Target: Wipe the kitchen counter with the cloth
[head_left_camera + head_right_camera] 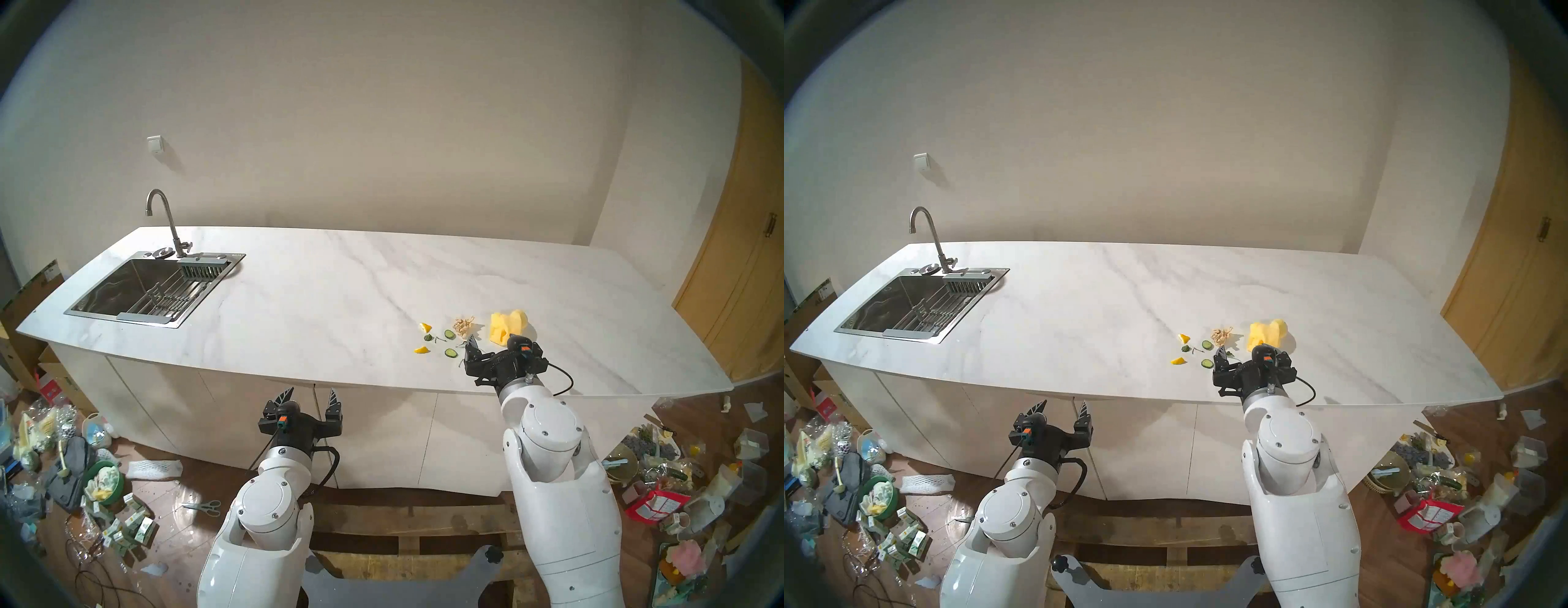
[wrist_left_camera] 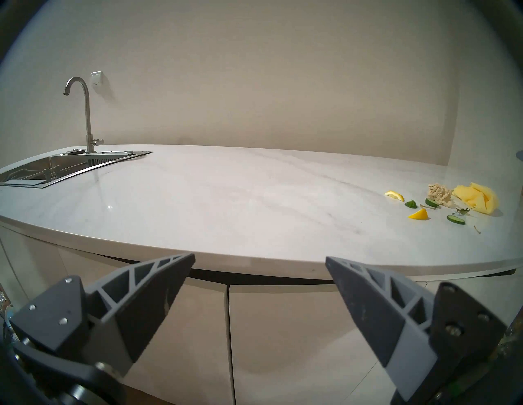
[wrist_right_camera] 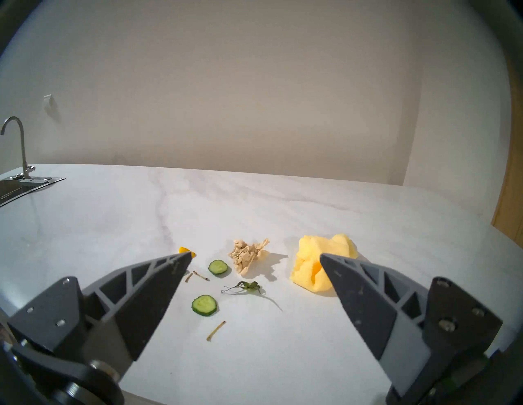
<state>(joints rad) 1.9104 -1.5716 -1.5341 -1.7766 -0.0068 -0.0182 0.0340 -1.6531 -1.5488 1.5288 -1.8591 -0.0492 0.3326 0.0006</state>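
Observation:
The bright yellow cloth (image 1: 507, 325) (image 1: 1267, 333) (image 2: 478, 199) lies bunched on the white marble-look kitchen counter (image 1: 318, 297) toward its right front. My right gripper (image 1: 488, 342) (image 3: 256, 256) hovers low over the counter just in front of the cloth, open and empty. In the right wrist view its right finger (image 3: 365, 291) covers the near right part of the cloth (image 3: 308, 254). My left gripper (image 1: 312, 390) (image 2: 259, 257) is open and empty, below the counter's front edge before the cabinet doors.
Left of the cloth lie beige shreds (image 1: 463, 325), cucumber slices (image 1: 449, 334), lemon wedges (image 1: 425, 327) and small stems. A steel sink (image 1: 140, 293) with faucet (image 1: 163, 220) sits at the far left. Clutter covers the floor on both sides; a wooden door (image 1: 742, 276) stands right.

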